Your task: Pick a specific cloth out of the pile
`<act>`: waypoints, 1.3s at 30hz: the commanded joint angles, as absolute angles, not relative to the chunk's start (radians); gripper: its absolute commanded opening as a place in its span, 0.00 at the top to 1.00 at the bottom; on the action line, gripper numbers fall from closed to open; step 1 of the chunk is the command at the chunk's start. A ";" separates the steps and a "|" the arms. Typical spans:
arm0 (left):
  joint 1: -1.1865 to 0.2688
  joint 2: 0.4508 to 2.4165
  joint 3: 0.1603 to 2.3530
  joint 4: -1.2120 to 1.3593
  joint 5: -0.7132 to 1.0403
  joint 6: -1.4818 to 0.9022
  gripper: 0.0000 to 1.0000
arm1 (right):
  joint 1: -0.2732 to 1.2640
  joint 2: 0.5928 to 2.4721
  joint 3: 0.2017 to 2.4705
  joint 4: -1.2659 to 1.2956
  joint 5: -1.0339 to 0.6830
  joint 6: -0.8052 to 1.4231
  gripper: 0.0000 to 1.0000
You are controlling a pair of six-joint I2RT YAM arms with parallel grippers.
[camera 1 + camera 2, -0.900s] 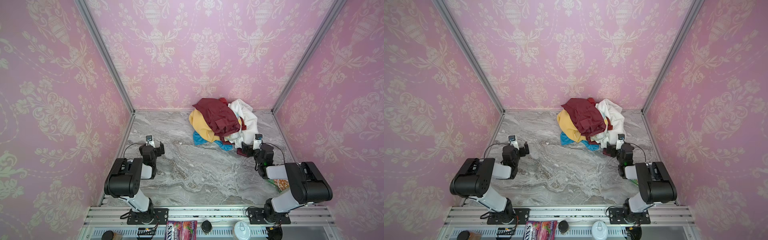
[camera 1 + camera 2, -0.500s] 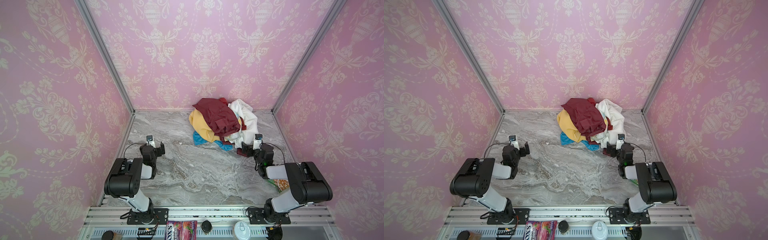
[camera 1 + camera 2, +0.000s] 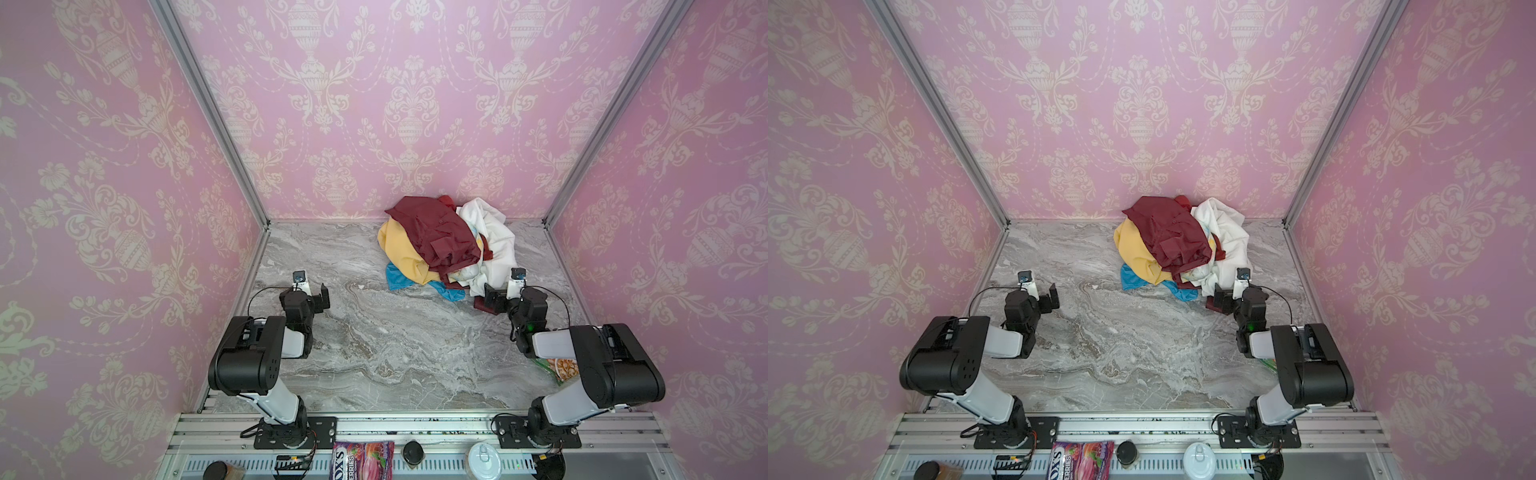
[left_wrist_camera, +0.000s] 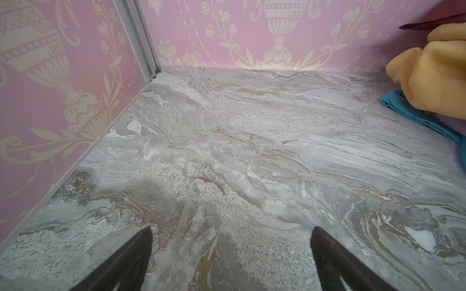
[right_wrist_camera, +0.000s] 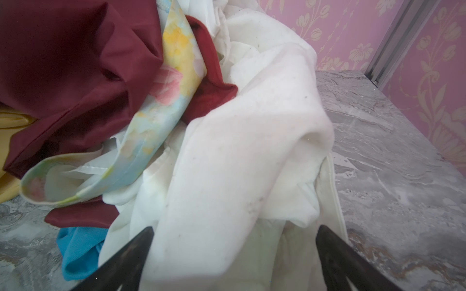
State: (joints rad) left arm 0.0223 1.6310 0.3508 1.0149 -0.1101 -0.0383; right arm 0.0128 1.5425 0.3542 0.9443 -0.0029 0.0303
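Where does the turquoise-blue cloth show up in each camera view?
In a top view: turquoise cloth at the pile's near edge, peeking from under the yellow cloth.
In a top view: same spot.
Left wrist: thin strip under the yellow cloth.
Right wrist: below a maroon fold, beside the white cloth.
Shared landmark: the yellow cloth lying on it.

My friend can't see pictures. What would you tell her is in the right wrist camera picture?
A crumpled white cloth fills the middle, showing between the open dark jaws of the right gripper. Beside it lie a maroon cloth and a flowery pastel strip, with a bit of the turquoise-blue cloth peeking from under them, all on a grey marble table.
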 commanded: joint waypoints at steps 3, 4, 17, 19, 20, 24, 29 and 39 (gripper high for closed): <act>0.029 1.637 0.354 1.020 -0.127 -0.034 0.01 | 0.007 1.546 0.360 0.960 0.016 0.054 0.00; 0.029 1.637 0.354 1.020 -0.127 -0.035 0.01 | 0.007 1.546 0.359 0.959 0.016 0.054 0.00; 0.024 1.637 0.356 1.014 -0.140 -0.035 0.01 | 0.009 1.545 0.344 0.986 0.035 0.060 0.00; 0.022 1.637 0.356 1.016 -0.140 -0.035 0.01 | 0.010 1.537 0.328 1.011 0.038 0.060 0.00; 0.022 1.637 0.355 1.018 -0.139 -0.034 0.01 | 0.011 1.529 0.321 1.017 0.039 0.059 0.00; 0.022 1.629 0.355 1.011 -0.137 -0.034 0.01 | 0.014 1.480 0.304 1.004 0.031 0.049 0.00; 0.021 1.569 0.385 0.901 -0.140 -0.035 0.01 | 0.015 1.388 0.300 0.922 0.066 0.058 0.00; -0.111 1.414 0.583 0.472 -0.299 0.012 0.01 | 0.028 1.252 0.354 0.706 0.183 0.102 0.00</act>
State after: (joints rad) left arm -0.0811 1.4723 0.5205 0.6556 -0.2268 -0.0071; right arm 0.0181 1.2934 0.3138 0.8051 0.1127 0.0715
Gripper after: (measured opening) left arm 0.994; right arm 0.999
